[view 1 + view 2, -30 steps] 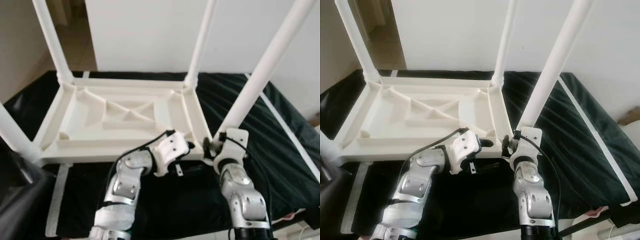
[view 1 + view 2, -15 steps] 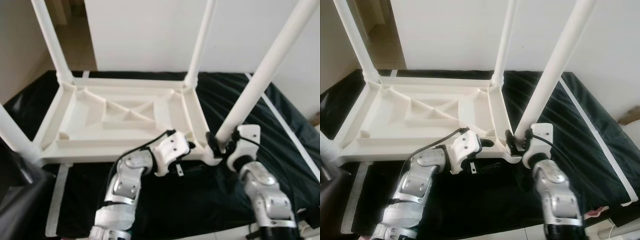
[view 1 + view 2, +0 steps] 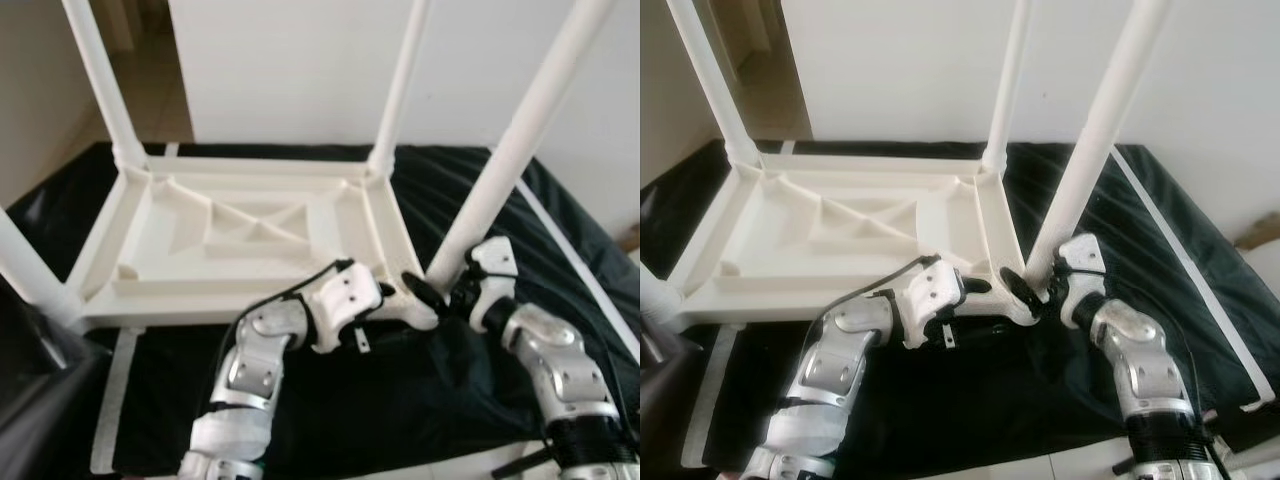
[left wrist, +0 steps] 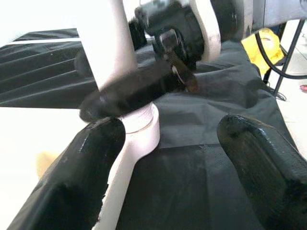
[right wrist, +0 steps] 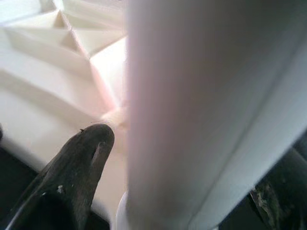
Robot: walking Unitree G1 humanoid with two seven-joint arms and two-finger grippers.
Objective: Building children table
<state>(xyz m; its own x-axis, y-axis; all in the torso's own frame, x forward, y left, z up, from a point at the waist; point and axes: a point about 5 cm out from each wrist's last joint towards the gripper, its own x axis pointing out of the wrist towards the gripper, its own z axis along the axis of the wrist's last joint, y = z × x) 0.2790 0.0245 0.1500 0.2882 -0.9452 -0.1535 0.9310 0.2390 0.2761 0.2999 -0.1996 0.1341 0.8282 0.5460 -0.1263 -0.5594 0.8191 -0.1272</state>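
Note:
The white children's table (image 3: 240, 288) lies upside down on a black cloth, with its legs pointing up. My right gripper (image 3: 432, 290) is open around the base of the near right leg (image 3: 505, 160), just above the corner socket (image 4: 139, 129). In the right wrist view the leg (image 5: 192, 110) sits between the two fingers (image 5: 76, 163). My left gripper (image 3: 392, 303) rests at the table's near rim beside that same corner. Its fingers (image 4: 81, 182) stand open on either side of the socket.
Three other white legs rise at the far left (image 3: 105, 85), far right (image 3: 400, 90) and near left (image 3: 25, 265) corners. The black cloth (image 3: 470, 190) has white strips (image 3: 115, 400) along it. A dark object (image 3: 35, 400) sits at the near left. A white wall stands behind.
My right arm has swung out to the right, and its gripper now stands open around the leg from the right side instead of the front. The left arm has stayed put.

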